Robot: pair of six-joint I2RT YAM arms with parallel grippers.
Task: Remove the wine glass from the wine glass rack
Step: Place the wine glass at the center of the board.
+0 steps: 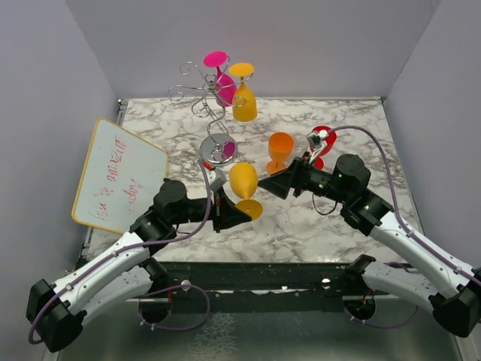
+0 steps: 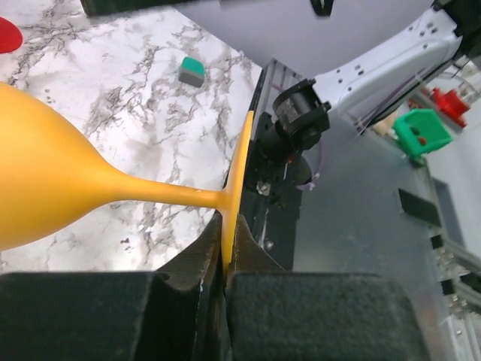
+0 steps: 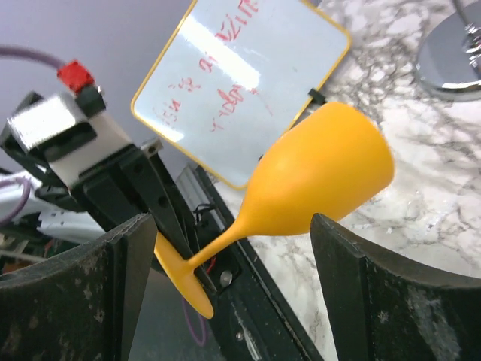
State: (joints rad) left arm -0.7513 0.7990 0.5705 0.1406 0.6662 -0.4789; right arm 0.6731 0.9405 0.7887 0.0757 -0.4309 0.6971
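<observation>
Top view, rack: the wine glass rack stands just left of centre on the marble table; a pink glass and a second yellow glass hang upside down from its wire arms.
Top view, task glass: the yellow wine glass is off the rack, in the air just near of the rack's round base, lying roughly level with its foot toward the near edge.
Top view, left gripper: reaches in from the left, at the glass's foot.
Top view, right gripper: just right of the bowl.
Top view, other things: an orange glass stands upright right of the rack; a red glass is partly hidden by the right arm; a whiteboard leans at the left.
Left wrist view, jaws: pinched tight on the rim of the glass's foot, stem and bowl running out to the left.
Left wrist view, table: a green-topped block lies beyond.
Right wrist view, jaws: spread wide, the bowl just beyond the fingertips; nothing gripped.
Right wrist view, background: the whiteboard behind, the rack's base at the upper right.
</observation>
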